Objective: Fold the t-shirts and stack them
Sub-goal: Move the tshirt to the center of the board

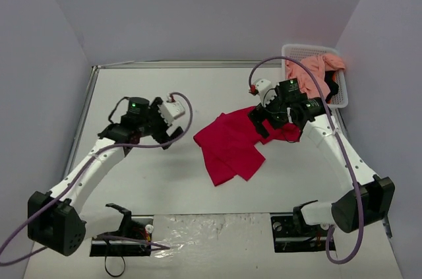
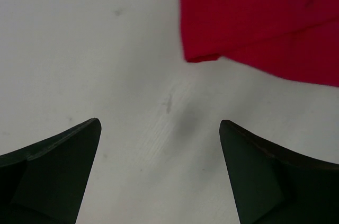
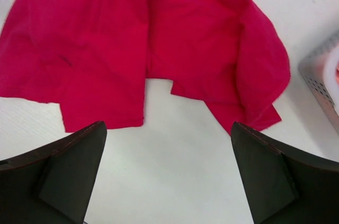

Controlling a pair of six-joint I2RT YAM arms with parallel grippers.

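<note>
Jaws wide and empty, the right gripper (image 3: 169, 128) hovers over the crimson t-shirt (image 1: 231, 144), which lies rumpled and at best half-folded beside the white basket (image 1: 343, 98), where the salmon pink t-shirt (image 1: 315, 71) waits unfolded, while the left gripper (image 2: 159, 123) gapes empty farther from that basket.

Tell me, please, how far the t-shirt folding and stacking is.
Done: the red t-shirt lies on the table, rumpled, not neatly folded. In hand: nothing; the right gripper and left gripper are both open. Left: the pink t-shirt and black garment sit in the basket; no stack yet.
</note>
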